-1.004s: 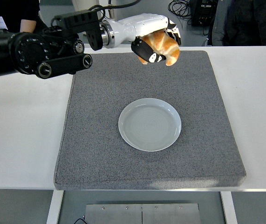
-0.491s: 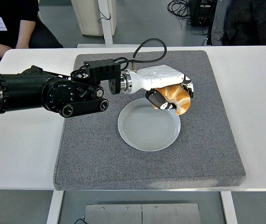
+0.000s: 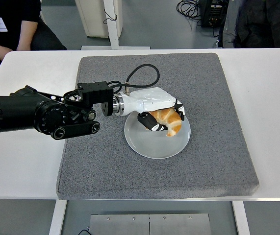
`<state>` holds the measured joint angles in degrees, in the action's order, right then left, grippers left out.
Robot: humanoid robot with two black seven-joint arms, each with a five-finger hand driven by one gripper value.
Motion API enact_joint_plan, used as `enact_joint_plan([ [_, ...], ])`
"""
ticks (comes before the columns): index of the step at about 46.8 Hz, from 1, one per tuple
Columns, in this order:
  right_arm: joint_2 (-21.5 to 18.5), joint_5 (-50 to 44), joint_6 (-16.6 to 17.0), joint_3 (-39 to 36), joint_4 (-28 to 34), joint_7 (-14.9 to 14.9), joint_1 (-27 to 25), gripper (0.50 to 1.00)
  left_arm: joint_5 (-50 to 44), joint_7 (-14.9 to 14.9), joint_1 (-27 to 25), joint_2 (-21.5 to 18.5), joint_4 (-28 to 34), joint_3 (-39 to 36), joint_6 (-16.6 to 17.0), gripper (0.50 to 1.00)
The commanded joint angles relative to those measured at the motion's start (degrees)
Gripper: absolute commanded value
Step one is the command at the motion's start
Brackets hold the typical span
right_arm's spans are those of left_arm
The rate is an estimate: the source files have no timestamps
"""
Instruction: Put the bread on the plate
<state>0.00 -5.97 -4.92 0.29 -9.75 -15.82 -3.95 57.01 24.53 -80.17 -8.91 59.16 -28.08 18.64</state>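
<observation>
Left hand (image 3: 155, 111), white shell with black fingertips on a black arm, reaches in from the left edge and sits over the far half of the round pale grey-blue plate (image 3: 152, 147). Its fingers (image 3: 151, 123) are wrapped around the golden-brown croissant-shaped bread (image 3: 168, 120), thumb on the near side, other fingers curled over the far and right side. Bread is inside the plate's outline, in the upper-right part of the dish. Its lower tip looks to be touching or just above the plate surface; contact can't be confirmed from this angle. Nothing else is in the plate.

Plate sits near the middle of a dark grey rectangular felt-like mat (image 3: 100, 161), which lies flat on the white worktop (image 3: 17, 161). A black cable (image 3: 140, 71) loops up from the wrist over the mat's far half. Black forearm with round joint covers (image 3: 56, 117) lies low across the mat's left edge and the worktop.

Right arm is not visible.

Person in dark clothing (image 3: 12, 24) sits at the top left behind the worktop, forearm resting near its far corner. Second dark-clothed figure (image 3: 262, 22) at top right. White post (image 3: 111, 22) and black cabling on the floor (image 3: 189, 10) are beyond the far edge.
</observation>
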Motion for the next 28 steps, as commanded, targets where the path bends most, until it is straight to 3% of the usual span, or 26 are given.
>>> enact_joint_plan([
  [1,0.00,-0.01,0.00,0.06,0.00,0.00,0.00,1.000,0.64,0.25,0.63,-0.15,-0.01,0.04,0.34,0.500],
  [28,0.00,-0.01,0.00,0.06,0.00,0.00,0.00,1.000,0.82,0.34,2.48,-0.50,-0.98,-0.13,0.61,0.500],
])
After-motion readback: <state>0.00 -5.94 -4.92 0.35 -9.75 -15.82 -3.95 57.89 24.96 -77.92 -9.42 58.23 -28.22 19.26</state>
